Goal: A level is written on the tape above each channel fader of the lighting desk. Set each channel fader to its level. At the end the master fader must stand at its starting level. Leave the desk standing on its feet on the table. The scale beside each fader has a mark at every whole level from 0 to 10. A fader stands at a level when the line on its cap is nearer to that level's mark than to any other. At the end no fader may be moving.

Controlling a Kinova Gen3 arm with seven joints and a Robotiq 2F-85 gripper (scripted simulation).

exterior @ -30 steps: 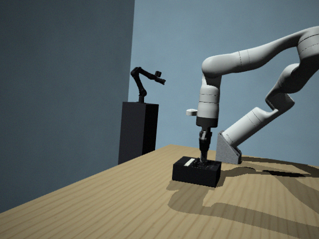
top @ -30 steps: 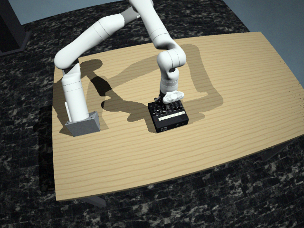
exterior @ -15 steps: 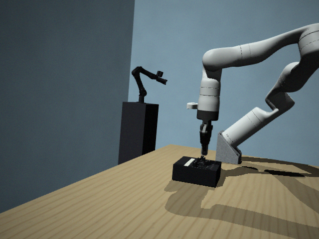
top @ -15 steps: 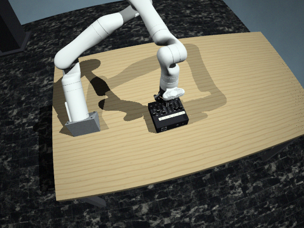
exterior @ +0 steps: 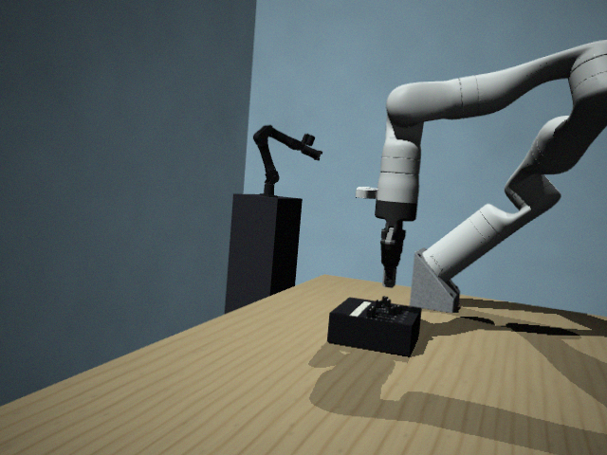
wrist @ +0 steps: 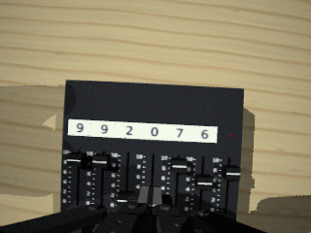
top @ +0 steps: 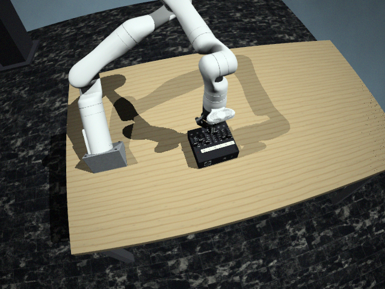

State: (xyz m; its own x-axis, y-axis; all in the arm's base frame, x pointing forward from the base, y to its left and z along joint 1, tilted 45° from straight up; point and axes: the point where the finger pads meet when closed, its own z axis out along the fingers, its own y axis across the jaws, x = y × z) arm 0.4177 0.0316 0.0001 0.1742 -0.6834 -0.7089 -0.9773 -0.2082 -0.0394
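The black lighting desk (top: 213, 146) stands flat on the wooden table; it also shows in the exterior view (exterior: 374, 325) and in the wrist view (wrist: 154, 146). Its white tape (wrist: 142, 131) reads 9, 9, 2, 0, 7, 6, and a red dot (wrist: 231, 135) marks the rightmost fader. The first two caps (wrist: 73, 159) (wrist: 99, 162) sit high. The third cap (wrist: 126, 196) sits low. The fourth cap is hidden behind my fingers. The fifth cap (wrist: 178, 165) is high, the sixth (wrist: 205, 183) is lower, and the master cap (wrist: 231, 173) is between them. My gripper (exterior: 388, 282) (wrist: 150, 200) is shut and empty. It hangs a little above the fader rows, over the desk's middle.
My arm's grey base (top: 104, 156) stands on the table to the left of the desk. A dark pedestal (exterior: 262, 249) carrying a small black arm stands off the table, far behind it.
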